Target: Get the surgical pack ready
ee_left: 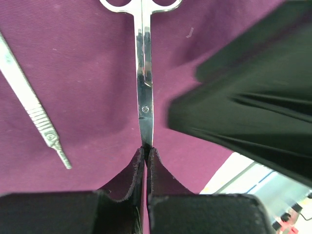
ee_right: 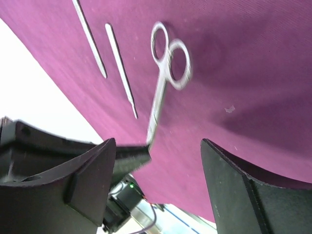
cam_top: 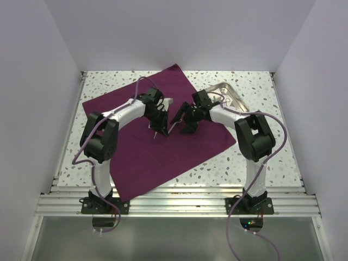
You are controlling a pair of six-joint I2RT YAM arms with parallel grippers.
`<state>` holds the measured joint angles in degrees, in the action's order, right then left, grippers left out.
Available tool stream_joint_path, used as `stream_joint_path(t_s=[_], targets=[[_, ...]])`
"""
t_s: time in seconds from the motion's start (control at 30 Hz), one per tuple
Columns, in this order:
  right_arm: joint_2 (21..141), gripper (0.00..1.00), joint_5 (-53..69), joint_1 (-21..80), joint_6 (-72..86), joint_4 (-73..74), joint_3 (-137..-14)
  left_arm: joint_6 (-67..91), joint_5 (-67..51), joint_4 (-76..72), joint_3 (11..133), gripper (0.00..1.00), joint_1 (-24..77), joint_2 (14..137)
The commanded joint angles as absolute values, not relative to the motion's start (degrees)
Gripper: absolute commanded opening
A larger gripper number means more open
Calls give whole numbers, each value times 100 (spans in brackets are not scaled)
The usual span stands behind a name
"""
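The surgical pack is a deep purple drape (cam_top: 142,157) spread flat as a large square sheet on the table. In the left wrist view, steel scissors (ee_left: 145,73) reach out over the drape (ee_left: 78,53) with their blade tips pinched in my shut left gripper (ee_left: 146,148). My right gripper (ee_right: 158,144) stands open just beside it, its jaws wide apart with nothing between them, and the scissors (ee_right: 163,83) lie ahead of it. Over the middle of the sheet both grippers nearly meet, the left (cam_top: 161,129) and the right (cam_top: 183,123).
A scalpel handle (ee_left: 31,107) lies on the drape left of the scissors. Two thin steel instruments (ee_right: 90,39) (ee_right: 122,70) show in the right wrist view. A shiny steel tray (cam_top: 235,97) sits at the back right, partly on the speckled table (cam_top: 255,157).
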<state>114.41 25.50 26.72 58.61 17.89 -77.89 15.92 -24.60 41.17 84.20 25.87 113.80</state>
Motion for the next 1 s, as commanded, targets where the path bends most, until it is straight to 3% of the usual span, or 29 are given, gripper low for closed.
stream_joint_path(t_s=[0.0,0.2,0.37,0.4,0.47,0.5,0.53,0.77,0.97], targets=[[11627,73,2637,2804,6337,1283,-7839,1705,-2786,3929,8385,0,2549,11057],[12041,66,2558,2935,6425,1266,-8190,1714,-2856,3937,8385,0,2531,11004],[12182,48,2479,2971,6232,1432,-8490,1679,-3102,3903,8394,0,2522,10960],[12182,35,2479,2971,6084,1476,-8569,1653,-3129,3911,8411,0,2514,10951],[12173,19,2444,2962,5864,1669,-8683,1617,-3155,3894,8446,3,2453,10925],[12173,7,2400,2971,5662,1792,-8814,1582,-3164,3894,8464,16,2417,10916],[12155,2,2356,2953,5556,1958,-8859,1582,-3199,3859,8481,19,2382,10890],[12120,0,1435,2637,3925,3338,-10025,1486,-2831,3753,8666,46,1785,10802],[12226,0,-1499,2145,2104,5150,-11451,1310,-1644,3885,9079,48,1714,11126]])
